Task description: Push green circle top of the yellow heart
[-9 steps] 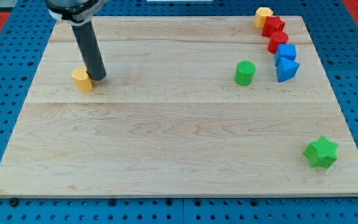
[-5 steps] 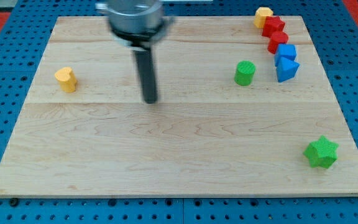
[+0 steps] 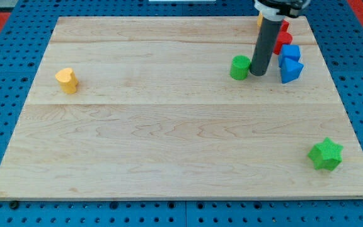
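The green circle (image 3: 239, 67) stands on the wooden board in the upper right part of the view. My tip (image 3: 259, 72) is down on the board, touching the green circle's right side. The yellow heart (image 3: 67, 80) sits far off at the view's left, at about the same height in the view as the green circle.
A blue cube (image 3: 290, 53) and a blue triangle (image 3: 291, 70) lie just right of my rod. Two red blocks (image 3: 283, 34) and a yellow block, mostly hidden by the rod, sit at the top right corner. A green star (image 3: 326, 154) lies at the bottom right.
My tip left the yellow heart, crossed the board to the right and reached the green circle's right side. The green circle has shifted a little to the left.
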Tool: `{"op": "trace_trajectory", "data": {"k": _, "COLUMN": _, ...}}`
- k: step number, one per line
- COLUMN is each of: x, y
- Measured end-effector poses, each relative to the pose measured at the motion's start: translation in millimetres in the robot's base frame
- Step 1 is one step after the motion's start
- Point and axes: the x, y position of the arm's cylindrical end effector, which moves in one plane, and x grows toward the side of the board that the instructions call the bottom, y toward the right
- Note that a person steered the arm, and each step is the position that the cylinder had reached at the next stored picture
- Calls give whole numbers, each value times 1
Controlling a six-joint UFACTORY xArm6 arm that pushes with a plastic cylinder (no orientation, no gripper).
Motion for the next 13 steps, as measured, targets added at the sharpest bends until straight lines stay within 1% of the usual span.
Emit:
{"op": "trace_trajectory", "data": {"k": 1, "x": -4, "y": -8}}
{"op": "trace_trajectory", "data": {"k": 2, "x": -9, "y": -42}}
{"op": "trace_trajectory", "data": {"k": 3, "x": -14, "y": -94}}
{"op": "trace_trajectory", "data": {"k": 4, "x": -35, "y": -124}}
{"op": "trace_trajectory", "data": {"k": 5, "x": -55, "y": -125}}
{"op": "trace_trajectory", "data": {"k": 6, "x": -44, "y": -152}}
{"op": "trace_trajectory", "data": {"k": 7, "x": -19, "y": -203}}
{"op": "trace_trajectory", "data": {"k": 8, "x": -9, "y": -253}}
{"op": "trace_trajectory", "data": {"k": 9, "x": -8, "y": -284}}
{"op": "trace_trajectory", "data": {"k": 10, "x": 21, "y": -260}}
{"op": "trace_trajectory", "data": {"k": 11, "x": 29, "y": -279}}
{"op": "trace_trajectory", "data": {"k": 12, "x": 22, "y": -290}}
{"op": "trace_trajectory", "data": {"k": 13, "x": -1, "y": -291}}
